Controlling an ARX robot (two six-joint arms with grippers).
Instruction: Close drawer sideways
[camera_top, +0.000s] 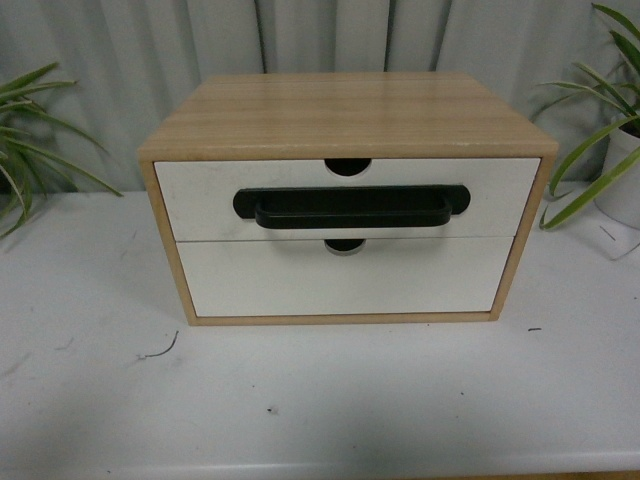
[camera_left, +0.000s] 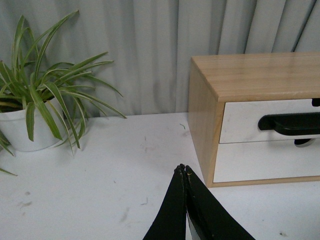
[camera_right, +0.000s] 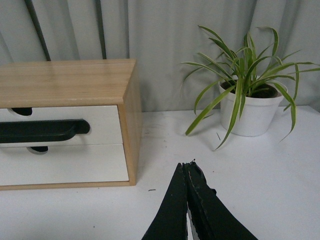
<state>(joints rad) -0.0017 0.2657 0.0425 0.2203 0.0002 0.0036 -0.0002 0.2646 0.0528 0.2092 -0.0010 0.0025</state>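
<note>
The drawer (camera_top: 200, 195) is the upper one in a light wood cabinet (camera_top: 345, 115). It has a white front, a long black bar handle (camera_top: 350, 206) and a semicircular notch in its top edge. Its front sits level with the cabinet's frame; no inside shows. It also shows in the left wrist view (camera_left: 240, 120) and the right wrist view (camera_right: 102, 125). My left gripper (camera_left: 182, 169) is shut and empty, above the table off the cabinet's left side. My right gripper (camera_right: 188, 165) is shut and empty, off the cabinet's right side. Neither arm shows in the front view.
A white-fronted lower drawer without a handle (camera_top: 340, 278) sits under it. Potted plants in white pots stand on the white table (camera_top: 320, 400) at the left (camera_left: 25, 130) and the right (camera_right: 252, 112). A grey curtain hangs behind.
</note>
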